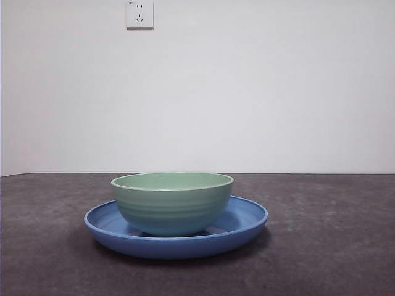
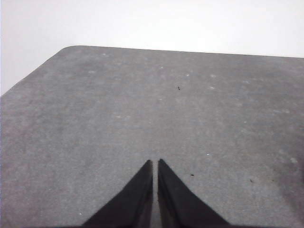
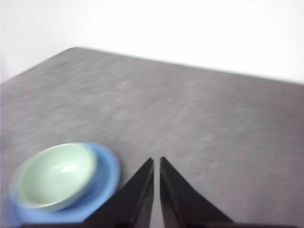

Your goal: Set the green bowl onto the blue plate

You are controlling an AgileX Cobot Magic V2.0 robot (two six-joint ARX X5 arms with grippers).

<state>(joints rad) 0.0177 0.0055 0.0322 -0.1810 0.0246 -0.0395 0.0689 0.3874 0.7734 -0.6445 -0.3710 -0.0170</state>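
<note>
The green bowl (image 1: pixel 172 203) stands upright inside the blue plate (image 1: pixel 247 221) on the dark table, near the front view's middle. Neither arm shows in the front view. The right wrist view, blurred, catches the green bowl (image 3: pixel 57 175) resting in the blue plate (image 3: pixel 105 180) off to one side of my right gripper (image 3: pixel 156 161), whose jaws are shut, hold nothing and stand apart from the plate. My left gripper (image 2: pixel 155 163) is shut too, over bare table, with neither the bowl nor the plate in its view.
A white wall with a power socket (image 1: pixel 140 14) stands behind the grey table (image 1: pixel 333 246). The table's far edge and a rounded corner (image 2: pixel 66 48) show in the left wrist view.
</note>
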